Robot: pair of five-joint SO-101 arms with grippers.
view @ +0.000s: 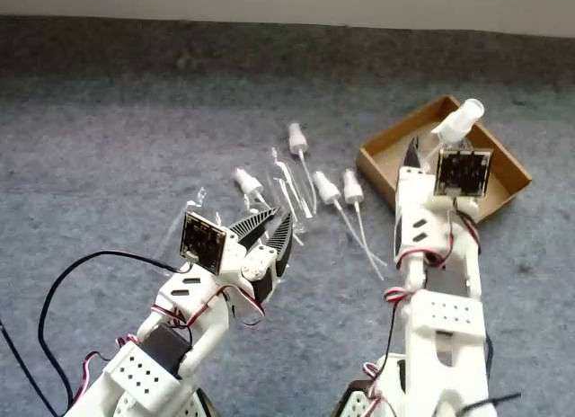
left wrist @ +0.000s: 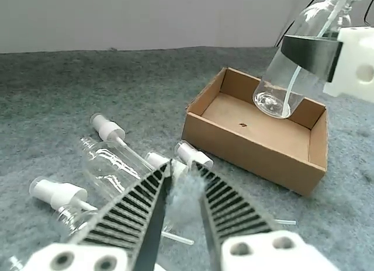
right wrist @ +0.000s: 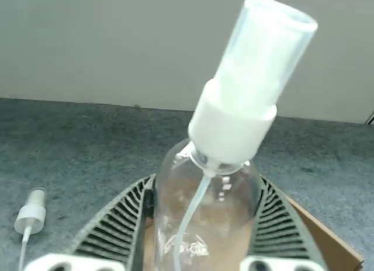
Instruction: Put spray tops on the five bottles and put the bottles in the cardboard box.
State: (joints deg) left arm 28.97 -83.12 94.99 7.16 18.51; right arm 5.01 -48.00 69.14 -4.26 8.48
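My right gripper (view: 436, 154) is shut on a clear bottle (right wrist: 201, 218) that carries a white spray top (right wrist: 245, 101), tilted just above the cardboard box (view: 384, 155). In the left wrist view this bottle (left wrist: 295, 61) hangs over the box (left wrist: 245, 149), whose floor is bare. My left gripper (view: 279, 219) stands open and holds nothing, low over the carpet near the loose parts. Just beyond its fingertips (left wrist: 159, 180) lie a clear bottle (left wrist: 111, 166) and loose spray tops (left wrist: 108, 128) (left wrist: 193, 155) (left wrist: 55, 192). Several spray tops (view: 296, 138) (view: 247, 181) (view: 326, 189) with long tubes lie between the arms.
Everything rests on grey carpet (view: 135, 120). A black cable (view: 63, 282) loops at the left arm's base. One more spray top (right wrist: 29, 215) lies on the carpet beside the right gripper. A pale wall runs along the far edge.
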